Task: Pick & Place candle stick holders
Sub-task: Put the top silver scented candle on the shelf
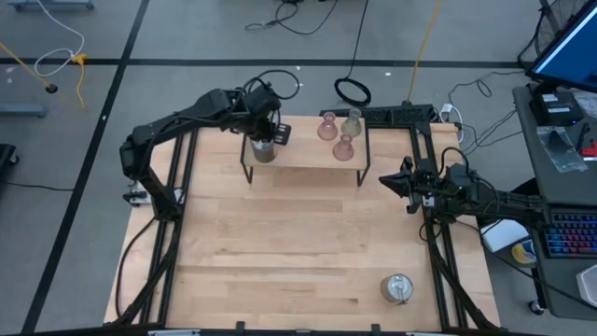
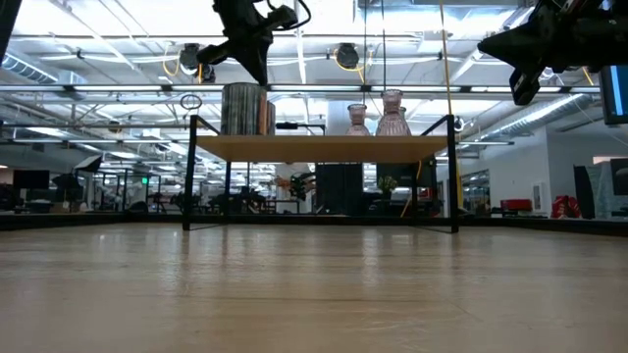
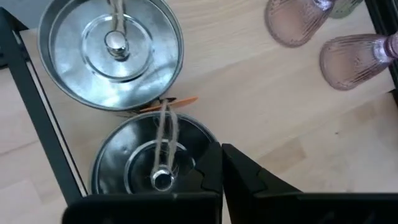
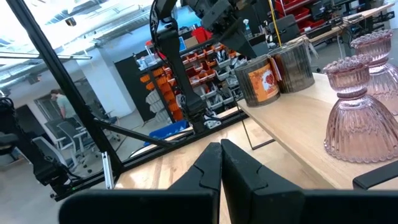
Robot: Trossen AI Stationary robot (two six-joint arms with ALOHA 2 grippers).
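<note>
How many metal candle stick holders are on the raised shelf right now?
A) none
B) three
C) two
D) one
C: the left wrist view shows two round metal holders side by side on the shelf, while a third sits on the table near its front edge.

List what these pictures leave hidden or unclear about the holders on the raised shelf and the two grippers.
- High view: the left gripper covers the metal holders beneath it, so their count is unclear there.
- Low view: the two metal holders overlap into one shape; the pink glass holders overlap too.
- Left wrist view: the glass holders are cut off by the edge.
- Right wrist view: the right gripper shows only fingertips; the far glass holder is cut off.
</note>
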